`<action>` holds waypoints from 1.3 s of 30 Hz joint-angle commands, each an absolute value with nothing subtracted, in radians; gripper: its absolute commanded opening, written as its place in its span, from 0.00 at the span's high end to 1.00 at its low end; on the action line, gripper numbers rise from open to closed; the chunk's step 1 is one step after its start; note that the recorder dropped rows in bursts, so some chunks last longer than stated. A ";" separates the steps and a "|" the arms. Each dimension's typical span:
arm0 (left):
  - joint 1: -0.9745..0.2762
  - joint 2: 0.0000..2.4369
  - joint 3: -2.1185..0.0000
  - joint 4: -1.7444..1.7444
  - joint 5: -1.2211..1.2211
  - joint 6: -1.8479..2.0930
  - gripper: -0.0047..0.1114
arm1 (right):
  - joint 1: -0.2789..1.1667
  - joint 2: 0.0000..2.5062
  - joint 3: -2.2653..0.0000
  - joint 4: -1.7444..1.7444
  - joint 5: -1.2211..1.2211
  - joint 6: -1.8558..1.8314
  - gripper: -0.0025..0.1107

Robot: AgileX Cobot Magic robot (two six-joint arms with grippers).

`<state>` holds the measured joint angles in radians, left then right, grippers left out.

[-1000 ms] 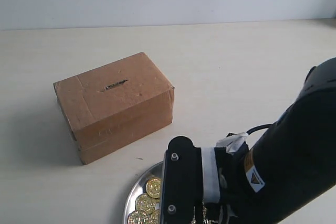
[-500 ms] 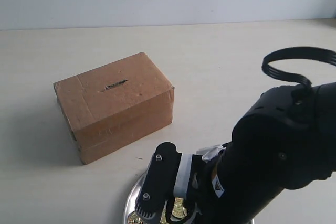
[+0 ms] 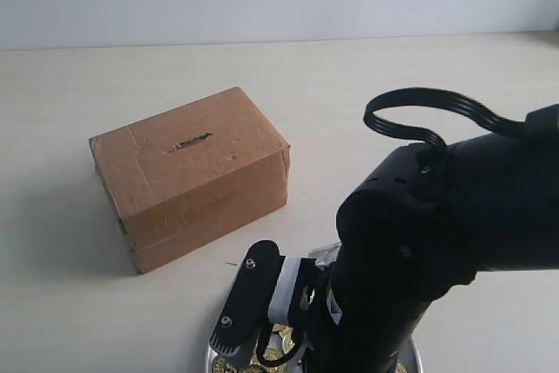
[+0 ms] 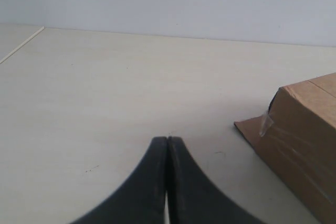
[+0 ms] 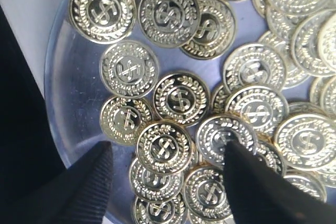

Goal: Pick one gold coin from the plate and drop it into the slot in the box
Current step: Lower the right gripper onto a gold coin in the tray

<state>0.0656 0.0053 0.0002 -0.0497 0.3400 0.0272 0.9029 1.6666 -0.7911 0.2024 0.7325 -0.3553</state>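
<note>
The brown cardboard box (image 3: 188,176) stands left of centre, and the dark slot (image 3: 192,141) shows in its top face. The left and right rims of the silver plate (image 3: 212,351) and a few coins show under my right arm at the bottom edge. In the right wrist view the plate (image 5: 79,103) holds several gold coins with dollar signs. My right gripper (image 5: 168,149) is open just above them, and one gold coin (image 5: 164,139) lies between its fingers, untouched. My left gripper (image 4: 167,140) is shut and empty over bare table, with a box (image 4: 304,145) corner beside it.
The pale table (image 3: 393,93) stretches behind and to the right of the box. My right arm (image 3: 437,242) and its black cable loop (image 3: 419,107) block most of the plate in the exterior view.
My right arm has swung left and lowered over the plate. It now covers the coins that showed before, and its cable loop has come into view.
</note>
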 commanded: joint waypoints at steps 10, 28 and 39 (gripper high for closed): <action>0.070 0.000 0.000 -0.059 0.334 0.027 0.96 | 0.907 1.676 -0.798 0.183 0.789 -0.685 0.48; 0.070 0.000 0.000 -0.059 0.334 0.027 0.96 | 0.907 1.733 -0.795 0.218 0.747 -0.787 0.49; 0.070 0.000 0.000 -0.059 0.334 0.027 0.96 | 0.926 1.733 -0.818 0.324 0.603 -0.899 0.49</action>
<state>0.0656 0.0053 0.0002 -0.0497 0.3400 0.0272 0.9105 1.7328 -0.7996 0.3056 0.6208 -0.8759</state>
